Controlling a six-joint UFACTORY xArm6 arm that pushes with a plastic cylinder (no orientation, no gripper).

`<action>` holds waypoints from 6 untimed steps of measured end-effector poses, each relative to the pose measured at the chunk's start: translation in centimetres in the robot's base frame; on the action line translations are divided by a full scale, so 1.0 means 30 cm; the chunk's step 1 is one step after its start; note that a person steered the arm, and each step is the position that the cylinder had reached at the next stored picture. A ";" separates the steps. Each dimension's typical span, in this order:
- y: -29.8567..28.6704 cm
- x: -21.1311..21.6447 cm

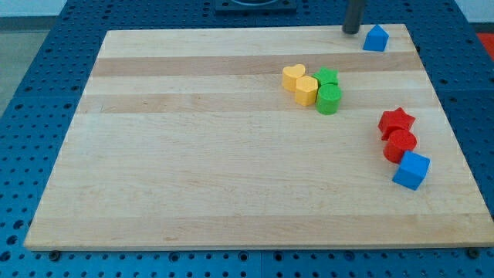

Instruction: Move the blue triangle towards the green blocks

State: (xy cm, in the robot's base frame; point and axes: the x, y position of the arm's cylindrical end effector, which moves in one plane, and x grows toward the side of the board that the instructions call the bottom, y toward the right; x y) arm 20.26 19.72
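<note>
Camera view is showing my tip resting near the top edge of the wooden board, just to the view's left of the blue triangle, with a small gap between them; the rod has no fingers to open or close. The green star and green cylinder are sitting lower and to the view's left, touching the yellow heart and yellow hexagon. The red star, red cylinder and blue cube are lying in a line near the view's right edge.
</note>
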 end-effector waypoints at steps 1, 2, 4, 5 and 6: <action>0.098 0.000; 0.149 0.000; 0.121 0.036; 0.076 0.086; 0.035 0.144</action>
State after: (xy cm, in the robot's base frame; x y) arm 24.58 20.76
